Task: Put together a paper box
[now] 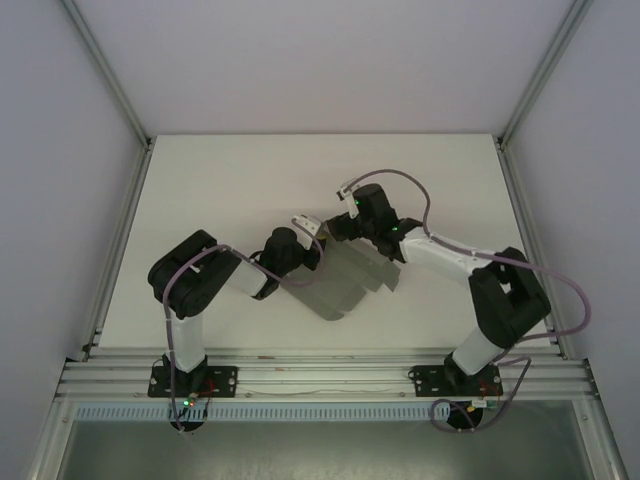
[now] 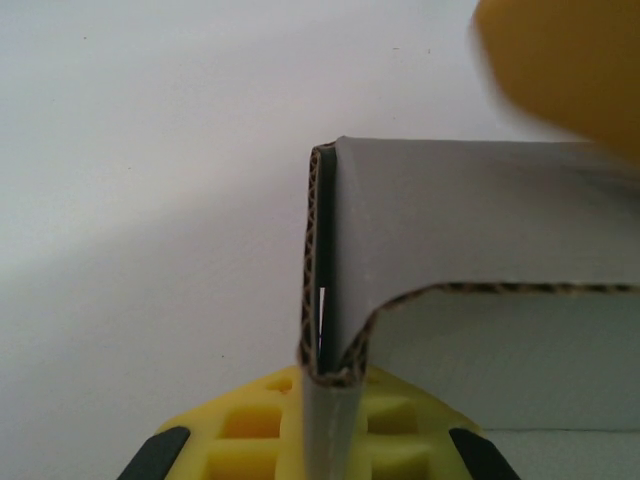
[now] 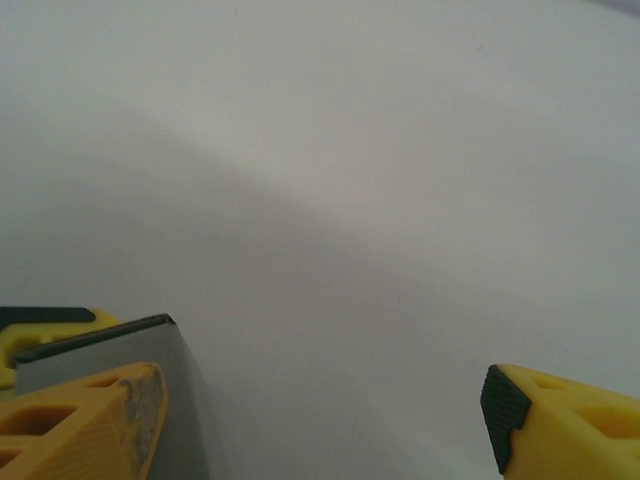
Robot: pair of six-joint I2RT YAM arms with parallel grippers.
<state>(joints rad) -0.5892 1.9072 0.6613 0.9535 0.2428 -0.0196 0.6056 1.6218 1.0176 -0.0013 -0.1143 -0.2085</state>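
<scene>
Near edge: the left arm (image 1: 188, 300) and right arm (image 1: 505, 300) are bolted side by side, each bent inward toward mid-table. Left gripper (image 2: 326, 400): yellow fingers (image 2: 240, 425) pressed together on a doubled flap of the paper box (image 2: 480, 215). The flap stands upright between the pads, and its corrugated edge shows where the cardboard folds back on itself. The rest of the box runs off to the right of that fold in grey panels, one curling forward with its raw edge showing. From above, the box sits mid-table between the two wrists on the white table (image 1: 240, 180), partly under the arms; its exact form cannot be told there. Right gripper (image 3: 320, 405): jaws wide apart over the tabletop. A grey cardboard edge lies just beside the finger (image 3: 85, 420) on the left of that view; contact uncertain. Blurred yellow shape (image 2: 570, 60) past the box's far edge in the left wrist view, too soft to identify. Beyond, the white tabletop runs on to the far wall.
</scene>
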